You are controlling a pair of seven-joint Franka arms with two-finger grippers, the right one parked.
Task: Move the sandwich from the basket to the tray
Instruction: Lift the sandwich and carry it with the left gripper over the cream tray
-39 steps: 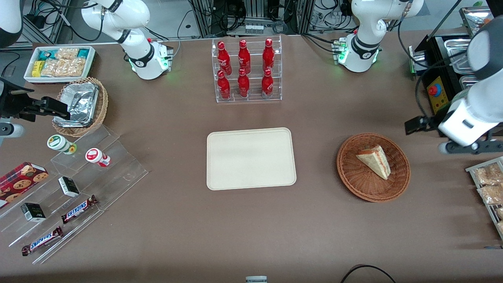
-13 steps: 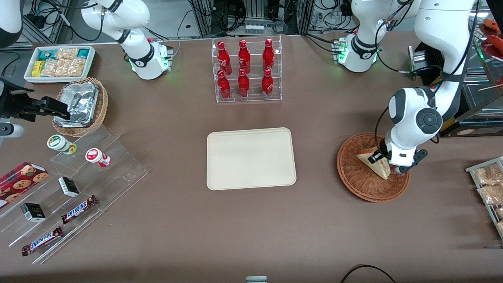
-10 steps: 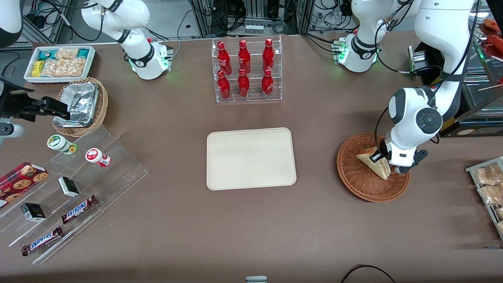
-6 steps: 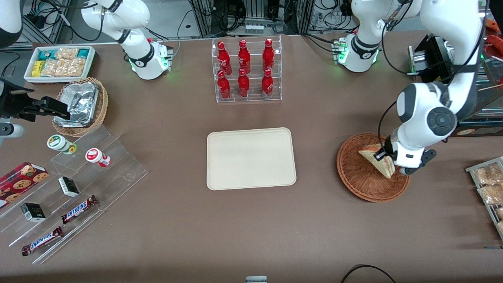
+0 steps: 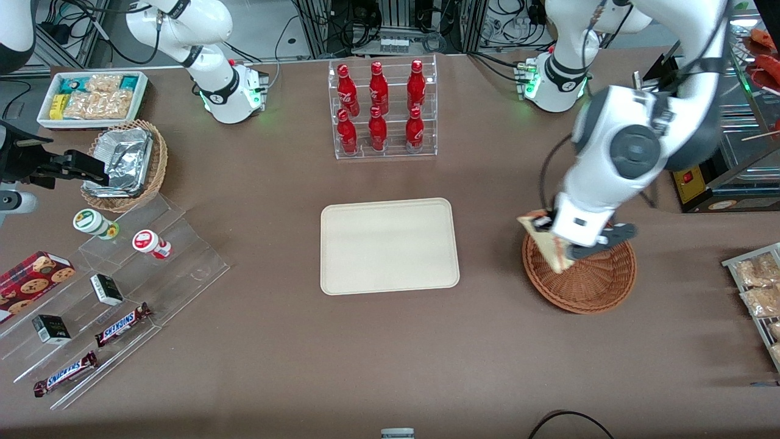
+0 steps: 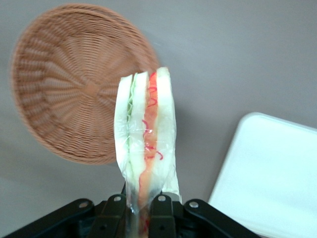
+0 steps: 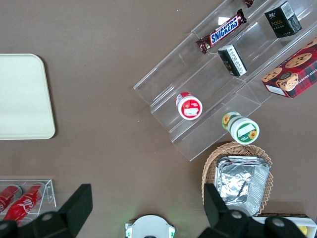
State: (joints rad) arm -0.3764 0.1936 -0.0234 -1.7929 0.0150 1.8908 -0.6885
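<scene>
sandwich (image 6: 146,144) | clamped between pincer (image 6: 137,214) fingers | above basket (image 5: 594,280) edge

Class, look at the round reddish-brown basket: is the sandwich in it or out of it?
Out. The gripper holds the sandwich lifted clear, and the basket shows only bare weave.

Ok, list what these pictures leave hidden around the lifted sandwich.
- Front view: the gripper and arm cover part of the sandwich and of the basket.
- Left wrist view: the sandwich's gripped end is cut off by the picture's edge.
- Left wrist view: the tray runs out of frame.
</scene>
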